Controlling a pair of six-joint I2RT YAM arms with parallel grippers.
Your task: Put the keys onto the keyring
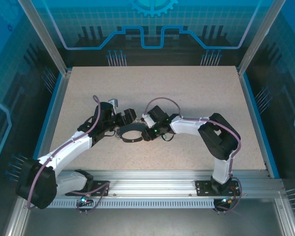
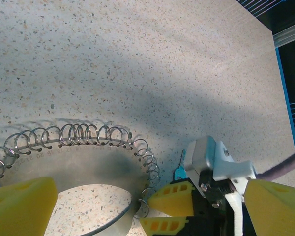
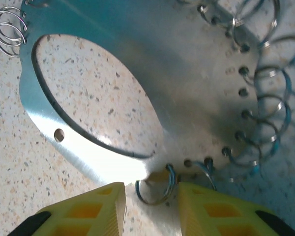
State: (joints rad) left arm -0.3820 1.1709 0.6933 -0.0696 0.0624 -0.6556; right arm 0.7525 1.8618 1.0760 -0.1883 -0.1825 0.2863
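Observation:
The keyring [image 1: 131, 139] is a dark loop lying on the table between the two arms. Close up it is a flat shiny band [image 2: 88, 162] fringed with several small wire rings. My left gripper [image 2: 150, 195] hangs wide open above it, holding nothing, its yellow fingers [image 2: 20, 202] far apart. My right gripper [image 3: 151, 196] is open at the loop's edge. One small wire ring [image 3: 157, 189] sits in the gap between its pads. The key [image 2: 179, 168], thin with a blue-green tag, lies on the table just outside the loop, beside the right gripper's fingers [image 2: 171, 199].
The speckled tabletop [image 1: 187, 93] stretches wide behind the arms. A blue-edged frame [image 1: 255, 118] bounds it on the right. Both arms [image 1: 187, 125] crowd the middle, gripper to gripper over the loop.

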